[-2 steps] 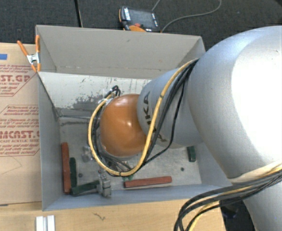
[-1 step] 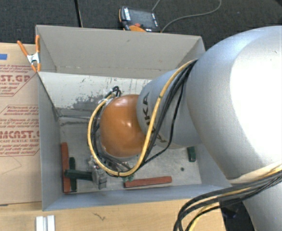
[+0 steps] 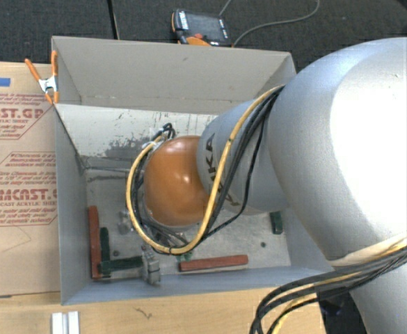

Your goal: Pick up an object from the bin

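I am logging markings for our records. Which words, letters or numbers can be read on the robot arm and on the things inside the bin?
"KA": black letters on the arm's grey casing; further letters cannot be made out.
Things in the bin, such as the red-brown bar: no text readable.

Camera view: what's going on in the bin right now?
The arm reaches into the grey bin from the right, its gripper low near the front wall. It is next to a dark green L-shaped piece and a red-brown bar; a red-brown stick lies along the left wall. Whether it holds anything cannot be told.
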Robot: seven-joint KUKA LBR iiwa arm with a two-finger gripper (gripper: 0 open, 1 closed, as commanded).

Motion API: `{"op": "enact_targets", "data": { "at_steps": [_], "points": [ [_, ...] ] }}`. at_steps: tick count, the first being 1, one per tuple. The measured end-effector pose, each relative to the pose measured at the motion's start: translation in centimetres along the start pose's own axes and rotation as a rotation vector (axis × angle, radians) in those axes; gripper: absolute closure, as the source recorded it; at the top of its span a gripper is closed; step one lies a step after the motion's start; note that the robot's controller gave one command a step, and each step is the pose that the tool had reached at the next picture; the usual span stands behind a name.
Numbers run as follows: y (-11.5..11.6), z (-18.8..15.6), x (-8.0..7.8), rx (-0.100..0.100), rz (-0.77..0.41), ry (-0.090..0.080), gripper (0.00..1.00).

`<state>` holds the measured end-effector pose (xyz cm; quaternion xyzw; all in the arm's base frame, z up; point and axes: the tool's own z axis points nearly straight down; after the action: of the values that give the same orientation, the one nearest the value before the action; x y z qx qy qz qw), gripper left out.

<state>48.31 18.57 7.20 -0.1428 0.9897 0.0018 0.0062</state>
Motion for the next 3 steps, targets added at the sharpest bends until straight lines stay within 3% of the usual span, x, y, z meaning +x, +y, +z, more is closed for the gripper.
{"op": "enact_targets", "data": {
  "at_steps": [1,2,3],
  "points": [
    [0.1,0.2,0.3,0.0,-0.002,0.012,1.0],
    [-4.1,-13.0,-3.4,0.003,0.077,0.002,1.0],
    [-3.3,-8.1,-7.9,-0.002,-0.48,0.011,1.0]
  ]
}}
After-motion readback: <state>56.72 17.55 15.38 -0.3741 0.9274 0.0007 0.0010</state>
